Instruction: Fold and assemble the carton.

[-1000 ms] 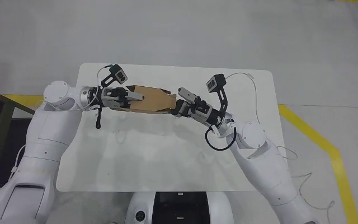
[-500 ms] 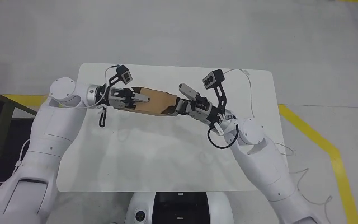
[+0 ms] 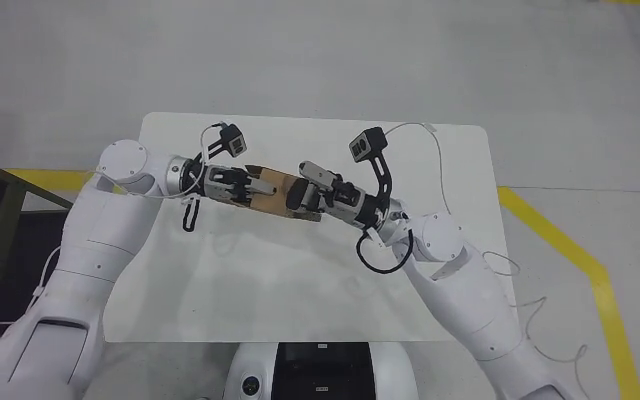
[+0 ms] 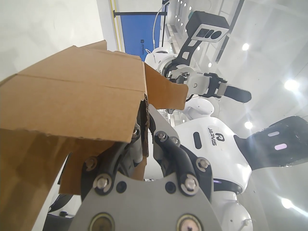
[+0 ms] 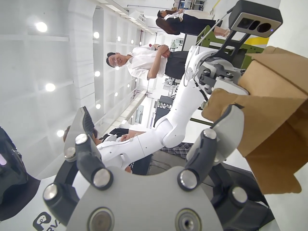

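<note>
While the left gripper (image 3: 240, 183) is clenched on one end of the carton (image 3: 272, 190), the right gripper (image 3: 306, 190) stands at the opposite end with its fingers spread wide and grasps nothing.

The carton is of brown corrugated board. It is partly opened into a box shape, and the flaps at its ends are loose. It lies lengthwise between the two arms, over the far half of the tabletop (image 3: 300, 290). It is about midway between the left edge and the right edge, a little nearer to the left one, and well apart from the near edge. I cannot tell whether its underside touches the tabletop or is held above it.

In the left wrist view, the left gripper's two fingers are closed together with an edge of the cardboard wall pinched between them. The body of the carton spreads out beside them and one fold line runs across its side. A short flap sticks out from the far end toward the right gripper.

In the right wrist view, one finger (image 5: 228, 121) of the right gripper lies against an end flap of the carton. The other finger (image 5: 83, 121) stands free in the air, apart from the cardboard.
</note>
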